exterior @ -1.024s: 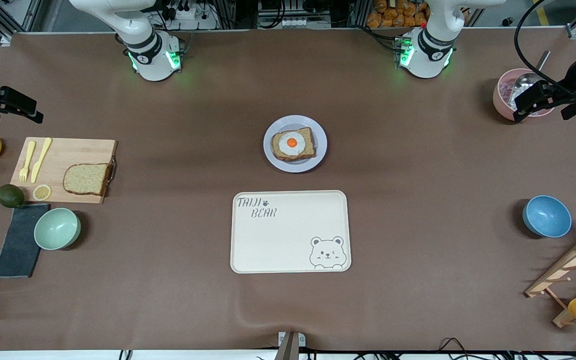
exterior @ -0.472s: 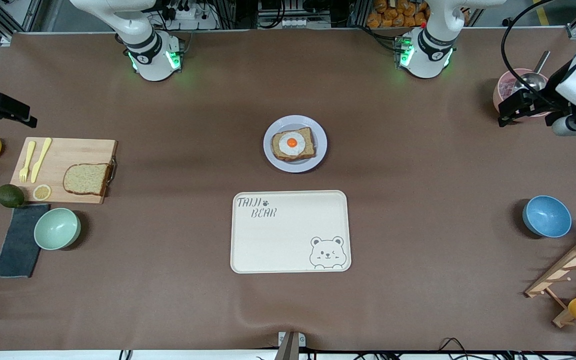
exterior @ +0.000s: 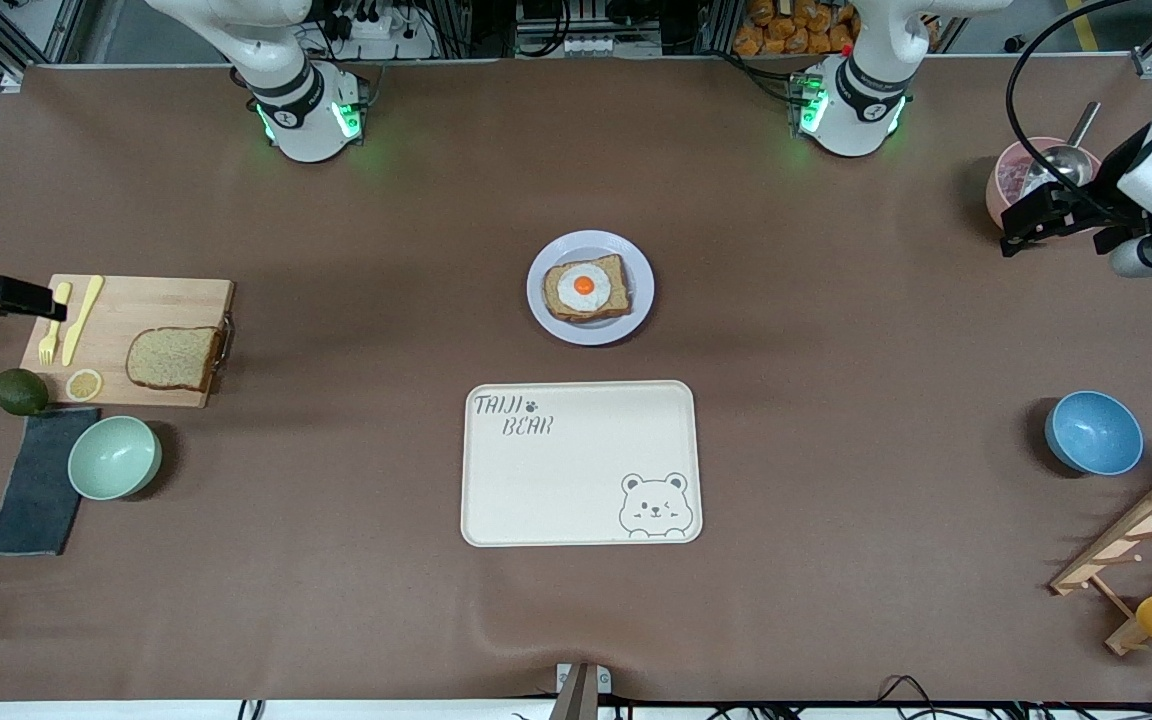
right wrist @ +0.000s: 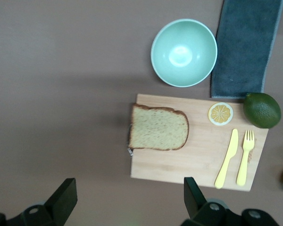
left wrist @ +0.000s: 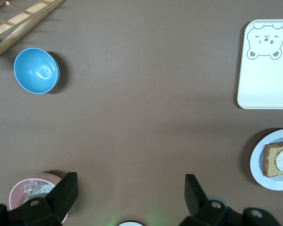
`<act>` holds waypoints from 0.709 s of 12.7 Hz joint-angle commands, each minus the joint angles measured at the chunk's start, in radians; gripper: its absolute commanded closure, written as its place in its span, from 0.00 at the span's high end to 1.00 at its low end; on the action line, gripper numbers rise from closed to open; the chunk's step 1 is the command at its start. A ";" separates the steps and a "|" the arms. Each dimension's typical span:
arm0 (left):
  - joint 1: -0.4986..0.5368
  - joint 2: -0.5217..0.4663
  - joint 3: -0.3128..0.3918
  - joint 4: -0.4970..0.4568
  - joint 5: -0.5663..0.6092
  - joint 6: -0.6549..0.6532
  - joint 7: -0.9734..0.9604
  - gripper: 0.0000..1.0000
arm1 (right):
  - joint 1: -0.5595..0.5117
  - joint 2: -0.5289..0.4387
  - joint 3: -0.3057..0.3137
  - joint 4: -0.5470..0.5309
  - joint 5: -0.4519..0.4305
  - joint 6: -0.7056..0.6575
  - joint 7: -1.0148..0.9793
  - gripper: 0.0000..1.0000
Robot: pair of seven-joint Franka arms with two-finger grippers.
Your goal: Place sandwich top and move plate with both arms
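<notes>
Nearest the front camera, the cream tray (exterior: 581, 463) lies bare on the tabletop (exterior: 836, 400). The green bowl (exterior: 114, 457) and blue bowl (exterior: 1093, 432) hold nothing. Farther back, the sandwich top (exterior: 173, 357) lies on the cutting board (exterior: 126, 340); the plate (exterior: 590, 288) carries egg toast (exterior: 586, 288). The right gripper (exterior: 26, 297) hovers over the board's edge, jaws wide. The left gripper (exterior: 1028, 215), jaws wide, hangs beside the pink bowl (exterior: 1006, 185), which holds a metal scoop (exterior: 1056, 160).
</notes>
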State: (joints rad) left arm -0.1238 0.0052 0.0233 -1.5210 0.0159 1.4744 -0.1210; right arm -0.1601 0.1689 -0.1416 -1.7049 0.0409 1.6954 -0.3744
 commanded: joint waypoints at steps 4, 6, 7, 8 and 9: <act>0.010 0.016 0.003 0.016 0.006 -0.017 -0.008 1.00 | -0.110 0.062 0.013 -0.176 0.028 0.205 -0.119 1.00; 0.009 0.016 0.006 0.018 0.007 -0.017 -0.008 1.00 | -0.134 0.124 0.013 -0.174 0.033 0.271 -0.162 1.00; 0.012 0.018 0.006 0.018 0.007 -0.017 -0.008 1.00 | -0.147 0.159 0.013 -0.174 0.039 0.300 -0.196 1.00; 0.015 0.018 0.006 0.016 0.007 -0.017 -0.008 1.00 | -0.162 0.188 0.013 -0.174 0.062 0.312 -0.228 1.00; 0.018 0.024 0.006 0.019 0.006 -0.016 -0.006 1.00 | -0.168 0.216 0.013 -0.173 0.074 0.328 -0.247 1.00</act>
State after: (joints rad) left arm -0.1146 0.0171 0.0312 -1.5214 0.0159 1.4720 -0.1232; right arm -0.2959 0.3384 -0.1422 -1.8909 0.0810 2.0041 -0.5686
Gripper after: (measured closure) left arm 0.000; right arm 0.000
